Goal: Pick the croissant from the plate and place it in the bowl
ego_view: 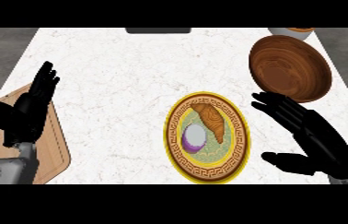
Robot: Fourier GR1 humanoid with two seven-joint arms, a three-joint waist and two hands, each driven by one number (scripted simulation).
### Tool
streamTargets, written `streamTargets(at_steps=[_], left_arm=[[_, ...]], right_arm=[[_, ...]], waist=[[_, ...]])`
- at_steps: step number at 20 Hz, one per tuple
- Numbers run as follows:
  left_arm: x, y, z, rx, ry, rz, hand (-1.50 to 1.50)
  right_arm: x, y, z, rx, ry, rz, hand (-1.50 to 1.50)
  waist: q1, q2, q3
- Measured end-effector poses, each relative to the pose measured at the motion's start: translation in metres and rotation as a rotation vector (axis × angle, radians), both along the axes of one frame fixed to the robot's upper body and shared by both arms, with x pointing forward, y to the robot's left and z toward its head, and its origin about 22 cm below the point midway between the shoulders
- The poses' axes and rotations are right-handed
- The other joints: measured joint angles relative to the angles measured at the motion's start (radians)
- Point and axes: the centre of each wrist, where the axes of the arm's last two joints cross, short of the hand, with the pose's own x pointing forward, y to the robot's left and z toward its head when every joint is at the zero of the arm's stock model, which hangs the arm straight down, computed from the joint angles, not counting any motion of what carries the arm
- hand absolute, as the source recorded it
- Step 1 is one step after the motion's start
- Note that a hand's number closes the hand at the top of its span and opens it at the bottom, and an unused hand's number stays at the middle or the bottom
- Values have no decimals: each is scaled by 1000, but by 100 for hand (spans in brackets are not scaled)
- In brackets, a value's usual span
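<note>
A white marbled tabletop (122, 80) carries a yellow-rimmed patterned plate (178, 163), where the croissant (211, 119) lies on the upper right part beside a purple and white round item (194, 138). The wooden bowl (290, 68) sits up and to the right of the plate. The right hand (312, 140), fingers spread open, hovers just right of the plate. The left hand (31, 105) rests open over a wooden cutting board (54, 154) at the left edge.
</note>
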Motion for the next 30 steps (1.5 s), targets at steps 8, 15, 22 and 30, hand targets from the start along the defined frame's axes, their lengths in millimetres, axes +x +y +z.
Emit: streamTargets(at_steps=[8, 15, 22, 30], left_arm=[[2, -1, 4, 2, -5, 0, 0], [7, -6, 2, 4, -2, -16, 0], [4, -1, 6, 3, -11, -13, 0], [4, -5, 6, 2, -3, -8, 0]], right_arm=[[-4, 32, 50, -56, -16, -25, -150], [24, 78, 87, -260, 53, -36, -150], [52, 117, 88, -505, 201, -63, -150], [75, 157, 61, -691, 373, -45, -150]], waist=[[5, 5, 0], [19, 7, -2], [24, 7, -2], [17, 8, -1]])
